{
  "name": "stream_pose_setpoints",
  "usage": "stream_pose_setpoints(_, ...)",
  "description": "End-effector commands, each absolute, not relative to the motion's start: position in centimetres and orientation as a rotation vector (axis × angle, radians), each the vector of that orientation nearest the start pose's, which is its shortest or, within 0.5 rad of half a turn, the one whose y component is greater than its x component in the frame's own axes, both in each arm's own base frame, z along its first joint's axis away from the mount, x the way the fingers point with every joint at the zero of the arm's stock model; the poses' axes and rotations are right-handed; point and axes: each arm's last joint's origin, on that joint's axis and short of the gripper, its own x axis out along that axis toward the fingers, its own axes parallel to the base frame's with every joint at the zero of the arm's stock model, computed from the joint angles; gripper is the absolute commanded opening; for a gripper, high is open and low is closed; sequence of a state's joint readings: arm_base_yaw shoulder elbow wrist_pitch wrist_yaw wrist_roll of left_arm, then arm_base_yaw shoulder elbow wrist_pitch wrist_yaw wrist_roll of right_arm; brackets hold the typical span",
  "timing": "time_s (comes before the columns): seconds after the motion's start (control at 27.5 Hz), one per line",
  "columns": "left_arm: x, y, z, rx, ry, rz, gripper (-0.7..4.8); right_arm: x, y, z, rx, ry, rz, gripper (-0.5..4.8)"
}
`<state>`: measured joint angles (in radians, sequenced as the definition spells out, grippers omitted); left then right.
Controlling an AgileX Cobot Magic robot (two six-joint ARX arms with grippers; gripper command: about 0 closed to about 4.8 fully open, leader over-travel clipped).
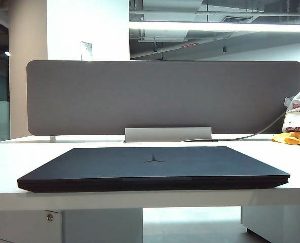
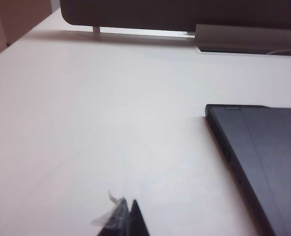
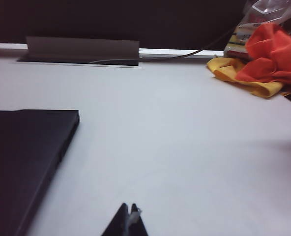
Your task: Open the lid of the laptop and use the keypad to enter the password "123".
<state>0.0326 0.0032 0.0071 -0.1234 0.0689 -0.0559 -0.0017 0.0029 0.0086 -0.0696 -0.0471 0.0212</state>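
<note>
The laptop (image 1: 152,169) is lying shut on the white table (image 1: 18,152), lid (image 1: 155,161) down, long axis running side to side. Left gripper (image 2: 128,221) and right gripper (image 3: 128,221) are hovering pinched together, flanking its ends, neither nearer the front lip.

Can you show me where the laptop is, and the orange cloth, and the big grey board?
laptop (image 1: 150,164): exterior view, on its closed lid near the emblem.
orange cloth (image 3: 268,51): right wrist view, on its bunched folds.
grey board (image 1: 165,96): exterior view, on the middle of its face.
</note>
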Motion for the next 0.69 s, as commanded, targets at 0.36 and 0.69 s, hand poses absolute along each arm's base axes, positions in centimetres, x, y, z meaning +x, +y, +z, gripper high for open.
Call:
stream_pose_setpoints(0.36, 9.6, -0.2, 16.2, -0.319, 0.082, -0.107, -0.03, 9.7, 0.5, 16.4, 0.172, 0.028, 0.178, -0.09)
stream_pose_setpoints(0.69, 8.9, -0.4, 18.2, -0.324, 0.117, -0.165, -0.03, 9.1, 0.6, 18.8, 0.238, -0.014, 0.199, -0.09)
